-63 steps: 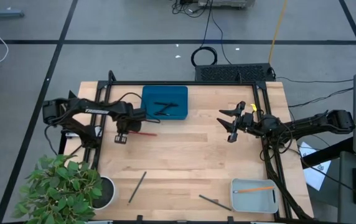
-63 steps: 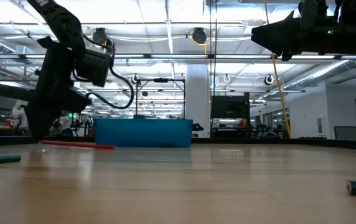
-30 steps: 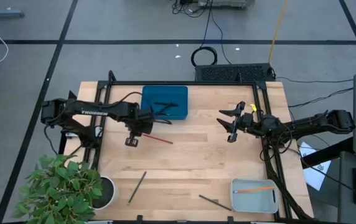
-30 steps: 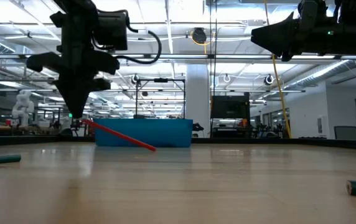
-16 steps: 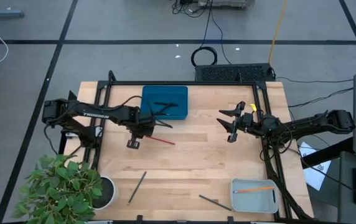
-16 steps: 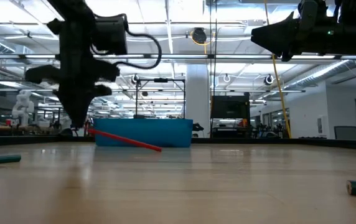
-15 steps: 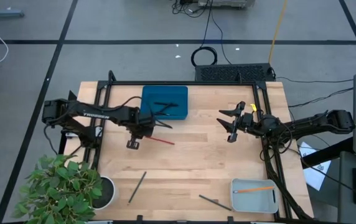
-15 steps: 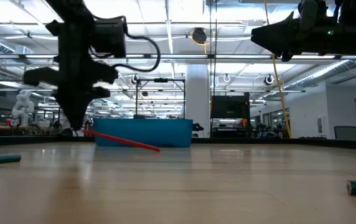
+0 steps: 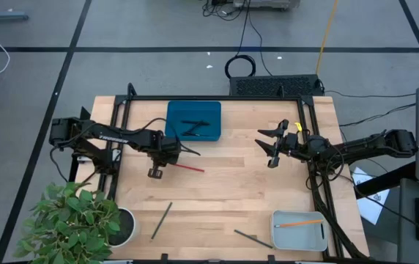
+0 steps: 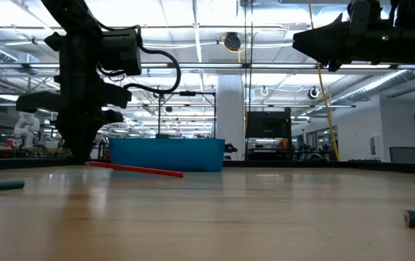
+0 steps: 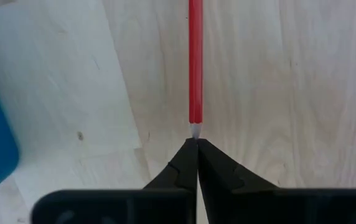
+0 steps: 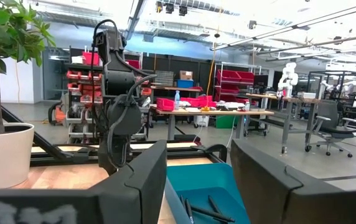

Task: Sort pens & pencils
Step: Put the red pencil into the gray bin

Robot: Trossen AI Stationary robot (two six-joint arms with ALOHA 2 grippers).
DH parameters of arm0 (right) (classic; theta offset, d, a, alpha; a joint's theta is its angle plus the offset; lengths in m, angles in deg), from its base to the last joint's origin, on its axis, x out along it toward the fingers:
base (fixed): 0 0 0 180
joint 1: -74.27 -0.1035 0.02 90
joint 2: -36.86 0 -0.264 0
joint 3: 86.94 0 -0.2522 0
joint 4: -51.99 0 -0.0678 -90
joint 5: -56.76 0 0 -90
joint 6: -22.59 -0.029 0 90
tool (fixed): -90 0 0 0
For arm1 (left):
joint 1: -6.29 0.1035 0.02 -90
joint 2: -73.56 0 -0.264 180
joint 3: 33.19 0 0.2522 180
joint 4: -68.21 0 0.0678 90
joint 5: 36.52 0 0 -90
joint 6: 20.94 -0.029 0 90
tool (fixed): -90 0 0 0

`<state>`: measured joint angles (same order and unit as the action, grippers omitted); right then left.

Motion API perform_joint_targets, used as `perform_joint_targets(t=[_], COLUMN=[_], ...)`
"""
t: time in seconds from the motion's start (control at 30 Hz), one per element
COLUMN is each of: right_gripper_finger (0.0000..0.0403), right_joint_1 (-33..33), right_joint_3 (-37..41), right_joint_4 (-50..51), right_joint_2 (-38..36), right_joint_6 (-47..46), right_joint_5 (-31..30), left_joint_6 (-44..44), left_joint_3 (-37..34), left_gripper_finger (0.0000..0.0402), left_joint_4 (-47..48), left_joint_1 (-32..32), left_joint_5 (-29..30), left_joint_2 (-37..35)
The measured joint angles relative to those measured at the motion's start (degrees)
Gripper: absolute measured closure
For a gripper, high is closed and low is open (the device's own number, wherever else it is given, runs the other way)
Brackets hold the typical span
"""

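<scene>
- Left wrist view: my left gripper (image 11: 196,144) is pinched together, and the red pencil (image 11: 195,62) runs straight up-frame from its tips.
- My right gripper (image 9: 271,146) waits agape at centre right.

Past my right gripper's (image 12: 198,177) two spread dark fingers (image 12: 142,177), I see the other dark arm (image 12: 117,93) at twelve o'clock, an open blue plastic tray (image 12: 212,186) holding thin black pens (image 12: 196,211), and a white round plant pot (image 12: 0,152) at ten.

Left gripper (image 9: 173,152) low over table (image 9: 231,198), fingers (image 11: 187,163) pressed together. Pencil (image 9: 189,168) flat on table, end just beyond fingertips, pointing away. Tray (image 9: 193,121) with pens (image 9: 192,127) beside fingers. Right gripper (image 9: 270,149) well apart, raised.
</scene>
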<state>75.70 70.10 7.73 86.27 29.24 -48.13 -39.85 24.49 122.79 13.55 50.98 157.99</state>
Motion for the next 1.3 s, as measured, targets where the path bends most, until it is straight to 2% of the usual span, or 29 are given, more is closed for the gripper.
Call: perform_joint_targets(t=[0.27, 0.47, 0.7, 0.9, 1.17, 1.3], right_gripper_finger=[0.0236, 0.0236, 0.0236, 0.0236, 0.0236, 0.0236], right_joint_1=[0.0, 0.0, 0.0, 0.0, 0.0, 0.1], right_joint_3=[0.0, 0.0, 0.0, 0.0, 0.0, 0.0], right_joint_4=[0.0, 0.0, 0.0, 0.0, 0.1, 0.3], right_joint_2=[0.0, 0.0, 0.0, 0.0, 0.0, 0.0], right_joint_6=[0.0, 0.0, 0.0, 0.0, 0.0, 0.0], right_joint_5=[0.0, 0.0, 0.0, 0.0, 0.0, 0.0], left_joint_6=[1.1, 3.9, 6.1, 7.1, 4.9, 4.7], left_joint_3=[0.0, 0.0, 0.0, 0.0, 0.5, 0.5], left_gripper_finger=[0.0316, 0.0286, 0.0284, 0.0284, 0.0284, 0.0284], left_joint_4=[-0.5, -2.4, -3.1, -3.8, -4.6, -5.3], left_joint_1=[0.0, -0.3, -2.1, -2.1, -2.5, -2.5], left_joint_5=[1.5, -0.2, 2.6, 2.8, 3.0, 3.5], left_joint_2=[0.0, 0.0, 0.0, 0.3, 6.8, 7.5])
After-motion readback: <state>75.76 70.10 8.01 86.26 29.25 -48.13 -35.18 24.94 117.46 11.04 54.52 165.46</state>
